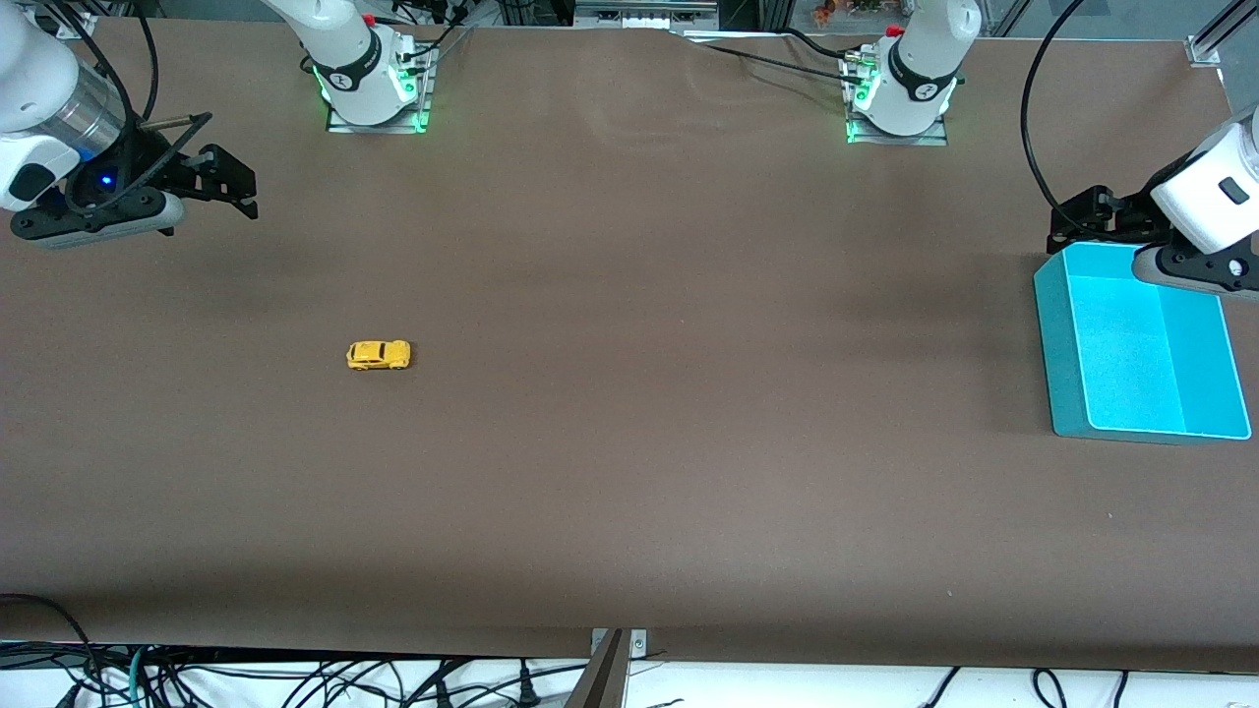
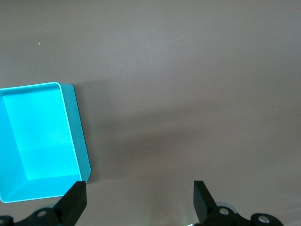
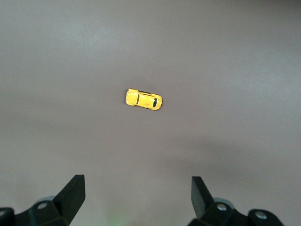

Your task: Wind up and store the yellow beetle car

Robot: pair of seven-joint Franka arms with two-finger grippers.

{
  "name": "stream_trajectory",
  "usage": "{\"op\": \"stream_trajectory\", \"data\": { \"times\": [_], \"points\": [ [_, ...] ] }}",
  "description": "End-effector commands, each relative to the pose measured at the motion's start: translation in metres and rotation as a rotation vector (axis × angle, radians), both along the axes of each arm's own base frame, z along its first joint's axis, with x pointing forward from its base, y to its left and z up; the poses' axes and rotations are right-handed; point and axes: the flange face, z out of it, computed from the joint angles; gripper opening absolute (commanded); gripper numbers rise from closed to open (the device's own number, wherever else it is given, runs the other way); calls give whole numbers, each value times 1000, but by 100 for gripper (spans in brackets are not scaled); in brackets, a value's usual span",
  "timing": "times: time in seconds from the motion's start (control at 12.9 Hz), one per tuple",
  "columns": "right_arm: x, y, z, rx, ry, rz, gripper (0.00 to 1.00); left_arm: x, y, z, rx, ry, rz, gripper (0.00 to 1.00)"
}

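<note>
The yellow beetle car (image 1: pixel 378 355) stands on its wheels on the brown table, toward the right arm's end. It also shows in the right wrist view (image 3: pixel 144 99), well clear of the fingers. My right gripper (image 1: pixel 232 187) is open and empty, up over the table at the right arm's end. My left gripper (image 1: pixel 1072 218) is open and empty, over the edge of the cyan bin (image 1: pixel 1141 344) at the left arm's end. In the left wrist view the bin (image 2: pixel 75 127) lies beside one open finger (image 2: pixel 75 202).
The cyan bin is empty. The two arm bases (image 1: pixel 374 84) (image 1: pixel 900 93) stand along the table's edge farthest from the front camera. Cables hang below the edge nearest that camera.
</note>
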Motion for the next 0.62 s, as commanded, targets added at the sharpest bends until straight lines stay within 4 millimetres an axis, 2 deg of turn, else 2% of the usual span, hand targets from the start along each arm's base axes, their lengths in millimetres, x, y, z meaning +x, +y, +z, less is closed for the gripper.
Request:
{"op": "stream_trajectory", "data": {
  "times": [0.0,0.54],
  "points": [
    [0,0,8,-8,-5,-4,100,2,1,2,-22,0,-16,100],
    [-1,0,9,-8,-7,-4,100,3,1,8,-23,-12,-17,100]
  ]
}}
